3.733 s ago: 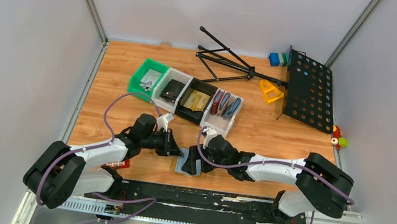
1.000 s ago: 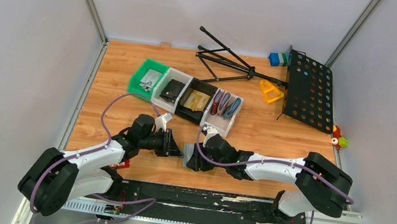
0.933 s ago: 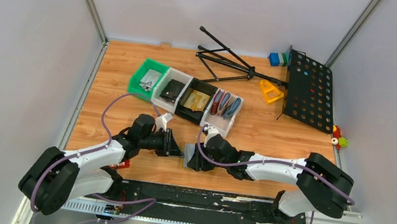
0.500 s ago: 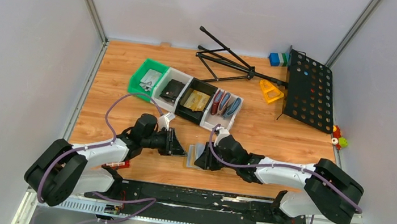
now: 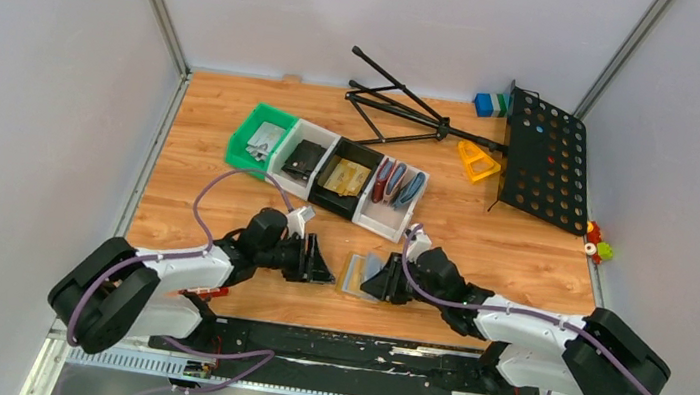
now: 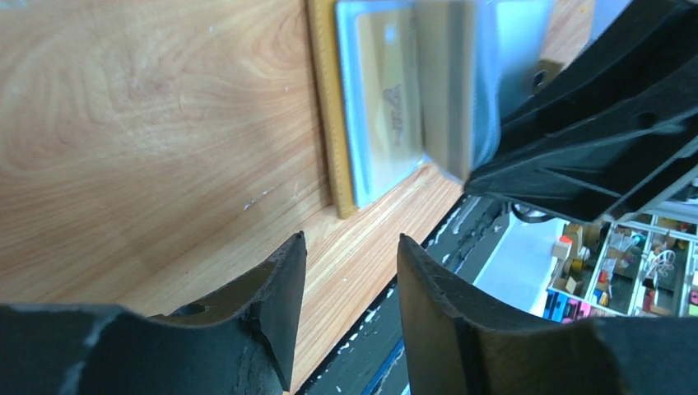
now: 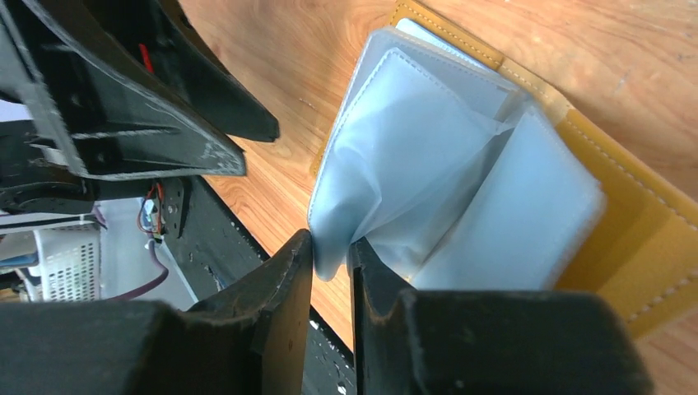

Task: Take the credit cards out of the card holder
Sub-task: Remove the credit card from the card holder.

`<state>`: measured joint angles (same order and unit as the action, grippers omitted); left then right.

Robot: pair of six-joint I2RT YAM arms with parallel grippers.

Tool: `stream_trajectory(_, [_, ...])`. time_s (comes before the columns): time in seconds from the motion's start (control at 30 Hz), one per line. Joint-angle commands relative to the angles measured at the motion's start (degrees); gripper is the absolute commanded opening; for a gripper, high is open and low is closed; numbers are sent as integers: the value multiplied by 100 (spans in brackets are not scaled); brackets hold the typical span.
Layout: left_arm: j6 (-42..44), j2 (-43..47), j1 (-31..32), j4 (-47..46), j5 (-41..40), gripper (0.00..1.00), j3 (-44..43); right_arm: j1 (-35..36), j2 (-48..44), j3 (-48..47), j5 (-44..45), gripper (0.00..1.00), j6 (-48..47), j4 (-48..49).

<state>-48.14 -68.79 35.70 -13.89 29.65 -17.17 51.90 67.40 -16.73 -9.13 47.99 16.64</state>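
The mustard card holder (image 5: 354, 275) lies open on the wood between my two grippers, its pale grey-blue sleeves fanned up. In the left wrist view a gold-tan credit card (image 6: 387, 107) shows inside a clear sleeve, beside the holder's mustard edge (image 6: 328, 123). My right gripper (image 7: 331, 240) is shut on the lower corner of a sleeve (image 7: 411, 164) and lifts it off the mustard cover (image 7: 634, 230). My left gripper (image 6: 351, 239) stands open and empty just left of the holder, touching nothing. From above, the left gripper (image 5: 323, 272) and right gripper (image 5: 376, 283) face each other across the holder.
A row of bins stands behind: a green bin (image 5: 260, 138), a white bin with a black wallet (image 5: 303, 160), a black bin with gold-tan cards (image 5: 344, 177), and a white bin with red and blue wallets (image 5: 397, 188). A folded tripod (image 5: 407, 114) and a black perforated panel (image 5: 544, 159) lie at the back.
Both grippers and the holder have shifted to the right. The left gripper has opened and let go of the holder. The right gripper has narrowed onto a sleeve, and the holder now lies open.
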Motion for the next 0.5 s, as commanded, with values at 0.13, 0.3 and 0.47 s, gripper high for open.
stream_trajectory(0.13, [-562, -1170, 735, -1068, -630, 52, -115, -415, -455, 913, -509, 58, 541, 1318])
stream_trajectory(0.3, [-540, -1398, 933, -959, -984, 52, -305, -533, -1124, 924, -229, 53, 452, 416])
stream_trajectory(0.47, [-488, -1306, 933, -699, -1199, 51, -364, -629, -1742, 758, 159, 54, 277, -731])
